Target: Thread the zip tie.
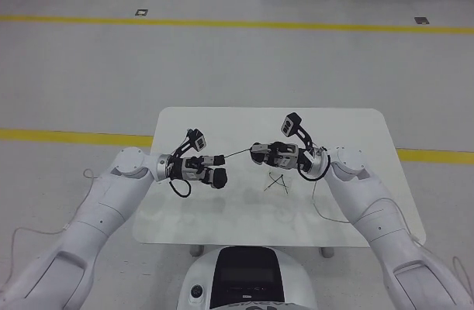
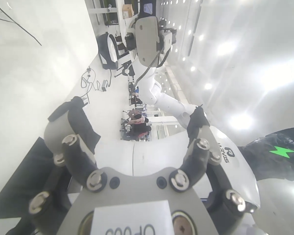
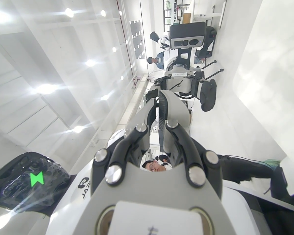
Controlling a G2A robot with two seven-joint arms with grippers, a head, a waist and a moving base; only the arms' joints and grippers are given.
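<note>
A thin black zip tie [image 1: 237,154] hangs in the air above the white table [image 1: 345,132], level between the two grippers. My right gripper [image 1: 254,152] is shut on one end of it; the ribbed strap [image 3: 163,108] shows pinched between the fingers of that gripper [image 3: 158,96]. The tie's free end points at my left gripper [image 1: 219,170] and reaches close to its farther finger. The left gripper [image 2: 137,116] stands open, nothing between its black pads [image 2: 73,116]. The two grippers face each other, a short gap apart.
A few spare black zip ties [image 1: 278,182] lie crossed on the table under the right arm, also seen from the left wrist [image 2: 17,24]. The table's edges lie well beyond both grippers.
</note>
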